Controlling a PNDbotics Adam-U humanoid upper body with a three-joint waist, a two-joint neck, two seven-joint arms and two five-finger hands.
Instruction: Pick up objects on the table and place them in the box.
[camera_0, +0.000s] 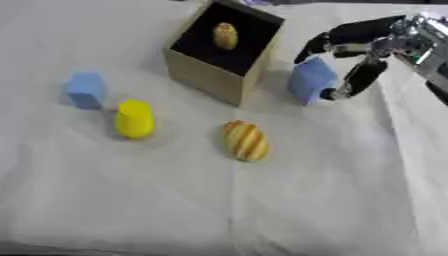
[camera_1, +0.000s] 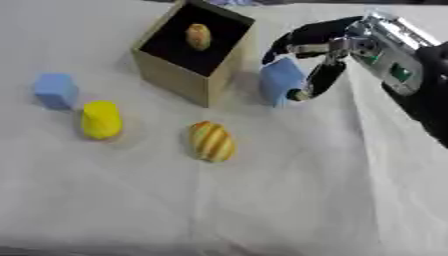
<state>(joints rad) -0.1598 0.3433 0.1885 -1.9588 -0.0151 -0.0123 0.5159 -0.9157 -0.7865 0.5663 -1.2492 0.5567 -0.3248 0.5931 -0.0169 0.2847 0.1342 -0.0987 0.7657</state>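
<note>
Looking through the left eye view, you see your right robot hand (camera_0: 354, 55) coming in from the upper right, its fingers and thumb curled around a blue block (camera_0: 311, 80) that stands just beside the right wall of the wooden box (camera_0: 210, 75). That box sits open-topped near the far middle of the white surface (camera_0: 306, 200), and a small striped oval piece (camera_0: 225, 36) already lies on its dark floor. Nearer to you, a larger striped bread-like piece (camera_0: 245, 140) lies on the cloth in front of the box. To its left a yellow cylinder (camera_0: 135, 119) stands, and a second, lighter blue cube (camera_0: 87, 90) sits just beside it, farther back and left. Turning to the right eye view, you get the same layout shifted slightly leftward: the dark fingers (camera_1: 306, 32) arch over the top of the block while the thumb presses its right side low down. Your left robot hand shows in neither view.
</note>
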